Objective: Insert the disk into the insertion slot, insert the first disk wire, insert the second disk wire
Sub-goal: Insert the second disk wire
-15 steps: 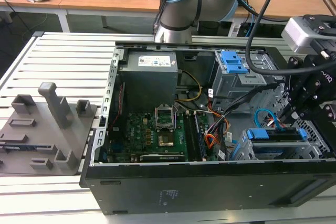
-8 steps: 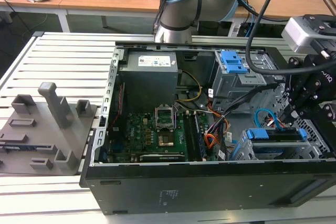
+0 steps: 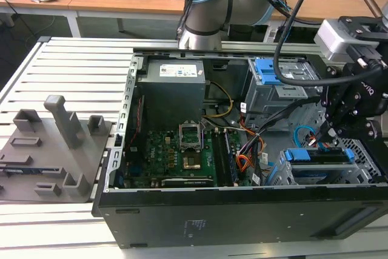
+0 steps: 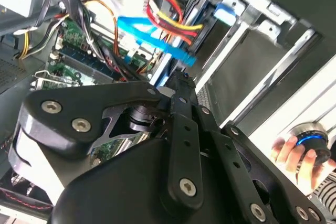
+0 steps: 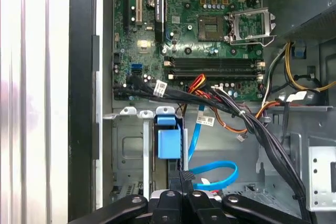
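Light-blue second disk wire, orange-red-black first disk wire, green motherboard, bright blue disk bracket.

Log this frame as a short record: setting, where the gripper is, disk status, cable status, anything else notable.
setting: open computer case on a slatted table
gripper position: gripper low over the disk, at the exterior view's right
disk: blue-framed, sitting in the insertion slot
second disk wire: light-blue cable looping beside the gripper; plug end hidden
first disk wire: orange-red bundle near the bay; plug state unclear
other: a person's hand on a round controller outside the case
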